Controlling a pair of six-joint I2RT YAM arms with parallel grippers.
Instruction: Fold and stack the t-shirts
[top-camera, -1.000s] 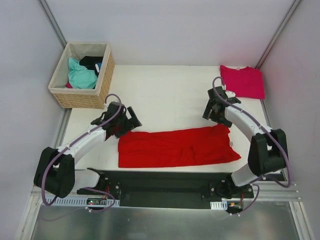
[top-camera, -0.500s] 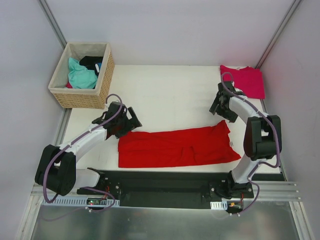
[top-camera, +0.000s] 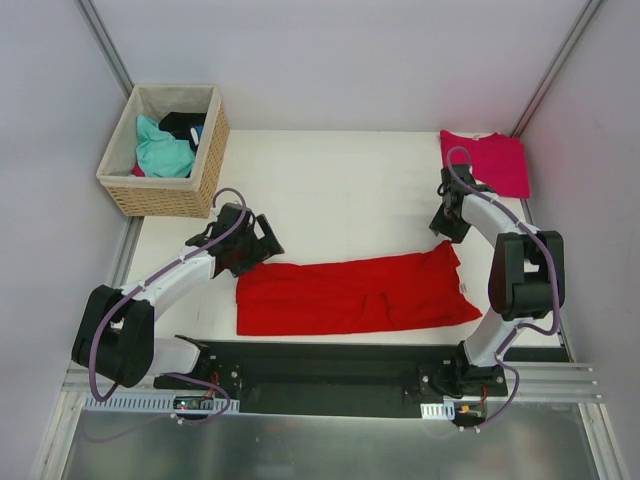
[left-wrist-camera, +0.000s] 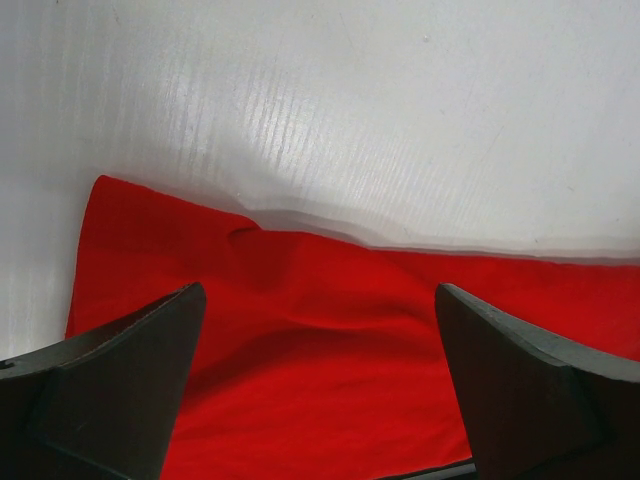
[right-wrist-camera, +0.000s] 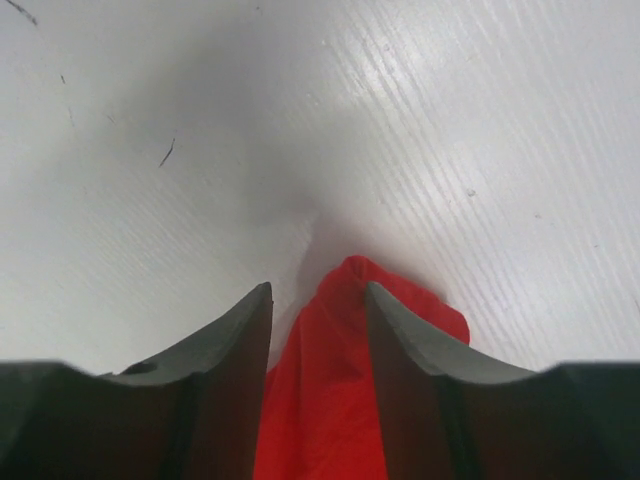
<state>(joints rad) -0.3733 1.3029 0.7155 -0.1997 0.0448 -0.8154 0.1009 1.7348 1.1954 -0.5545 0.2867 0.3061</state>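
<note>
A long red t-shirt (top-camera: 350, 295) lies folded into a band across the near part of the white table (top-camera: 340, 190). My left gripper (top-camera: 262, 240) hovers open over the band's far left corner, and red cloth (left-wrist-camera: 330, 350) fills the gap below its wide-apart fingers (left-wrist-camera: 130, 390). At the band's far right corner, my right gripper (top-camera: 443, 222) has its jaws drawn in on a bunched tip of the red cloth (right-wrist-camera: 325, 400). The magenta-pink t-shirt (top-camera: 487, 163) lies folded at the far right corner.
A woven wicker basket (top-camera: 165, 195) stands at the far left corner with teal and dark clothes inside. A black base bar (top-camera: 330, 365) runs along the near edge just below the red shirt. Grey walls close in both sides.
My right arm swung toward the far right and its jaws narrowed from wide open onto the red shirt's corner. The left arm and the shirts stayed put.
</note>
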